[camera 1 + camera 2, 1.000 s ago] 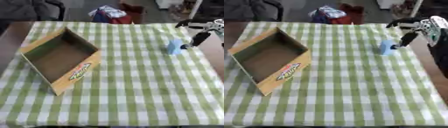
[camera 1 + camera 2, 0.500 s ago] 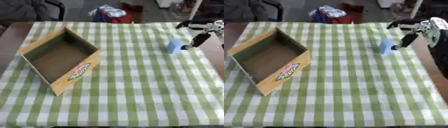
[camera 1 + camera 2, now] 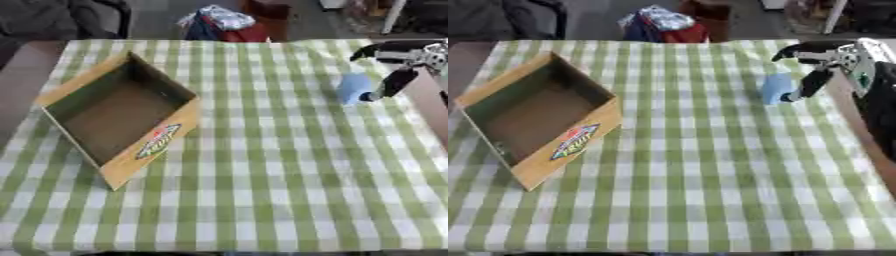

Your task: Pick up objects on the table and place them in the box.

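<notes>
1. Surveying from the near edge: the surface [image 3: 262, 200], under a green-and-white checked cloth, carries nothing along its front edge.
2. One cardboard box [image 3: 118, 117] sits at mid-left, open top tilted up, interior bare; nothing is placed in it yet.
3. One light blue object [image 3: 777, 88] stands at far right, well apart from the box.
4. One right hand [image 3: 815, 70] arches over and beside that object: upper fingers spread above it, a lower finger [image 3: 805, 86] reaching its right side. The fingers are open and hold nothing; actual contact cannot be confirmed.
5. Change over the last second: the hand has shifted only slightly and the object has not moved. Judgement: the grasp is still being lined up; closing, lifting and carrying leftward remain.
6. Left hand: none visible.
7. Beyond the far edge lies a bundle of coloured cloth [image 3: 223, 20].
</notes>
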Controlling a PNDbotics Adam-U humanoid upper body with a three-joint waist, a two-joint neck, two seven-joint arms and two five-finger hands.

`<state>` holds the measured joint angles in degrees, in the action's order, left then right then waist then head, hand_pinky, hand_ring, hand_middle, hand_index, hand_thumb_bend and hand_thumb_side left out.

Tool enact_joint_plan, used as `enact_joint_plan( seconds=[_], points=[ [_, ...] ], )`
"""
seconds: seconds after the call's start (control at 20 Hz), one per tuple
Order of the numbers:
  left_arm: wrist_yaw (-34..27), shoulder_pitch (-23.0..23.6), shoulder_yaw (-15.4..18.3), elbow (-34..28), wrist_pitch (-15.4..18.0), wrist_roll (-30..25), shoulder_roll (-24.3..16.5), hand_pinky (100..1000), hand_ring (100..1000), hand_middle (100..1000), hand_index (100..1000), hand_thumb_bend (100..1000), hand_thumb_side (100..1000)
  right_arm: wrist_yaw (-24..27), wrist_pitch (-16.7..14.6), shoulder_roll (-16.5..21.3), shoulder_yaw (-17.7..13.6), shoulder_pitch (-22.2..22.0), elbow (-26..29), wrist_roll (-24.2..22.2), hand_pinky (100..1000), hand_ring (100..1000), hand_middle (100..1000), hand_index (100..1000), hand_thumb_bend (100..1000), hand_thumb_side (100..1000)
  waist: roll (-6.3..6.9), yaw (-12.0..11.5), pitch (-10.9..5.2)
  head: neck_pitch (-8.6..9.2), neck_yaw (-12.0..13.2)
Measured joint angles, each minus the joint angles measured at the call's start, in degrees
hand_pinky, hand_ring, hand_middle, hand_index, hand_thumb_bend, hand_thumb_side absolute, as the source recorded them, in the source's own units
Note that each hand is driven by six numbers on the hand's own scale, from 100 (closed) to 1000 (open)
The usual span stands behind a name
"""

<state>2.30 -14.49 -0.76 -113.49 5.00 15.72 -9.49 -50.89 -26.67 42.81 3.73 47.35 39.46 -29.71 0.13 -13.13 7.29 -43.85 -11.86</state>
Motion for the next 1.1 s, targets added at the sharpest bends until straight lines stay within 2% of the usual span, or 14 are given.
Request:
enact_joint_plan(
  seconds=[0.65,0.85,0.95,1.1],
  points=[
    [0.0,-0.2,0.0,0.0,0.0,0.0,0.0,653,549,650,724,100,662,-1.8,0.1,-0.8,-0.2,-0.8,-1.9,0.9,914,1000,992,1000,388,308,0.2,-0.7,0.69,0.0,0.0],
    [0.0,-0.2,0.0,0.0,0.0,0.0,0.0,653,550,650,724,100,663,-2.1,0.1,-1.1,-0.4,-1.0,-2.3,1.2,915,1000,986,942,374,301,0.13,-0.7,0.7,0.0,0.0],
    [0.0,-0.2,0.0,0.0,0.0,0.0,0.0,653,550,650,724,100,663,-2.2,0.1,-1.1,-0.5,-1.0,-2.4,1.5,914,1000,980,864,345,296,0.12,-0.7,0.7,0.0,0.0],
    [0.0,-0.2,0.0,0.0,0.0,0.0,0.0,654,551,651,724,100,663,-2.5,0.2,-1.1,-0.6,-1.0,-2.4,1.8,914,1000,979,824,326,289,0.06,-0.6,0.7,0.0,0.0]
  ],
)
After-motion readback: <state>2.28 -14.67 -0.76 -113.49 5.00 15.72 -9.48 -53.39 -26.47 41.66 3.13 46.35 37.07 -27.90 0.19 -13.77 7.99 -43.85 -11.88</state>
